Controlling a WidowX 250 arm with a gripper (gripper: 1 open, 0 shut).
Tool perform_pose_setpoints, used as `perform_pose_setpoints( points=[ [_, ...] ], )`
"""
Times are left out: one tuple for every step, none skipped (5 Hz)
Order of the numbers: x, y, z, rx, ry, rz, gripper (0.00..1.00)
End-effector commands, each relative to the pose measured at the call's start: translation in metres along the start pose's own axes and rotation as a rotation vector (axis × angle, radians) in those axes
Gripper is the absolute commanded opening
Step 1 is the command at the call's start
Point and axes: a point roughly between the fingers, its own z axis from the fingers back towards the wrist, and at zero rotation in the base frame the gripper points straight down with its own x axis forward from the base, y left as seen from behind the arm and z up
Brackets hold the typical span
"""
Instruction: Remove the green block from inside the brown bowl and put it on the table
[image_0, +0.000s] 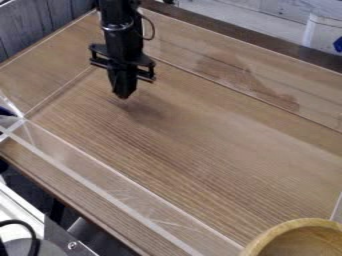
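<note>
Black arm w/ fingers (123, 92) pointing straight down in upper-left part of view, tip just above the surface (201, 150), faint dark shadow directly beneath and slightly right of tip. Fingers pressed together into one narrow point, no gap visible btwn them, nothing seen clamped in them. Small crossbar on the wrist above the fingers, black column of the arm running up out of frame at top.

Surface: light brown wood grain, lines running diagonally, a darker stain patch (238, 72) upper right of centre. Low clear plastic walls (54, 150) edging it, near wall running diagonally from left edge toward bottom centre, another along the left side.

Brown bowl (297, 240) at bottom-right corner, only part of thick tan rim in view, rest cut off by frame edge; well apart from the fingers. Interior not visible enough to tell contents.

Green block: can't find it anywhere in view — not on the visible surface, not seen in the fingers, bowl inside mostly out of frame, so location can't be told.

Dark cables (20, 235) and grey hardware at bottom-left, outside the walls.
</note>
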Motion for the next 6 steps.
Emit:
perform_pose_setpoints(
  points=[
    [0.007,0.009,0.004,0.018,-0.034,0.005,0.00],
    [0.007,0.012,-0.006,0.015,-0.022,0.006,0.00],
    [0.007,0.011,-0.002,-0.005,-0.027,0.004,0.00],
    [0.007,0.009,0.002,-0.028,-0.030,0.002,0.00],
    [0.006,0.009,0.004,-0.047,-0.031,0.001,0.00],
    [0.006,0.009,0.005,-0.063,-0.031,0.000,0.00]
  ],
)
